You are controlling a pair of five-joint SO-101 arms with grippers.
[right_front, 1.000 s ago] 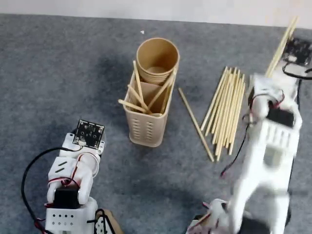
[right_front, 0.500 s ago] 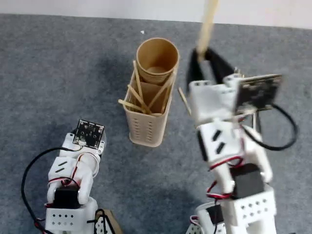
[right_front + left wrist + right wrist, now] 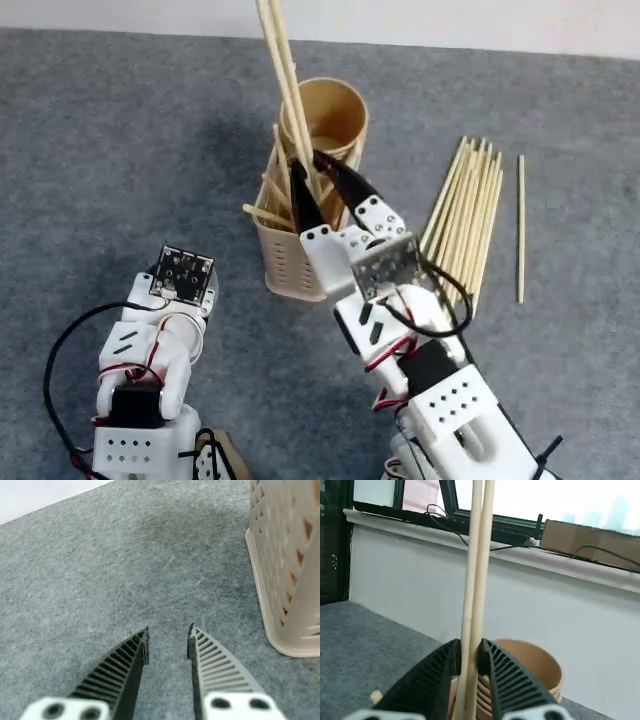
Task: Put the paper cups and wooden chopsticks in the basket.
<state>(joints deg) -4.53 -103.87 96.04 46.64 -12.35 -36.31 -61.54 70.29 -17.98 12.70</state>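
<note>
The right gripper (image 3: 306,160) pinches what look like two chopsticks (image 3: 280,70), nearly upright over the basket (image 3: 295,270); the left gripper (image 3: 167,632) hangs slightly parted, empty, beside it.

White plastic arms (image 3: 140,370) bear black ribbed jaws, red-and-black cables (image 3: 47,380) and, seemingly, dark screw holes (image 3: 52,711).

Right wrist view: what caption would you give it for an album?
Jaws shut on two upright wooden chopsticks, stacked paper cups just beyond.
</note>
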